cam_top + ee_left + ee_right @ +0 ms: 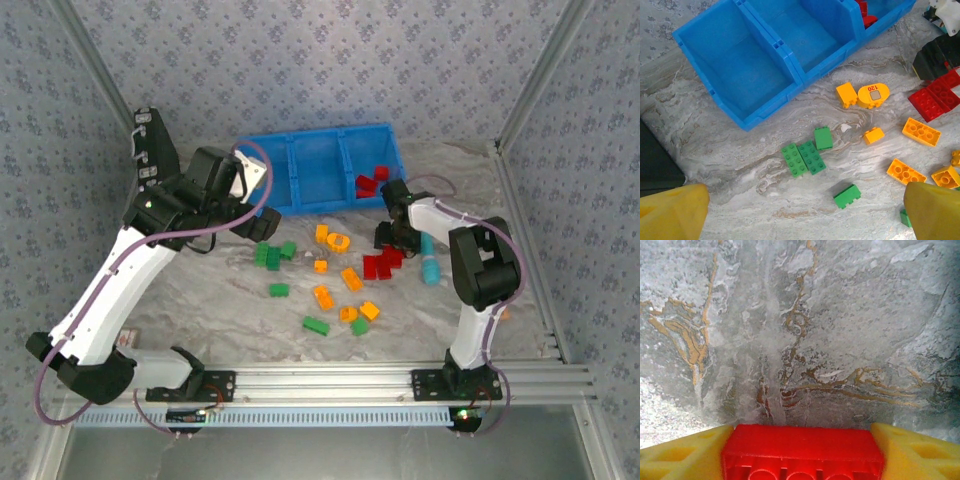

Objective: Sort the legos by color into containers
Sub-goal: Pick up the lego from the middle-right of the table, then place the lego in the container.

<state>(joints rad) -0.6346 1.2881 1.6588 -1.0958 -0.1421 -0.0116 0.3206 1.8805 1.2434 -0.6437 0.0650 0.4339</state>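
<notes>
Grasp phase: right gripper [802, 440] closed onto a red brick [800, 457], both yellow pads [685, 455] flush against its ends, above the marbled table [800, 315]; whether it is lifted cannot be told. Good practice: confirm a square, firm hold; raise it straight clear of the neighbouring red bricks [382, 264]; carry it to the bin's right-hand compartment [385, 150], where red pieces [366, 183] lie. Meanwhile left gripper [802, 210] fully spread, empty, over the green bricks [804, 159].
</notes>
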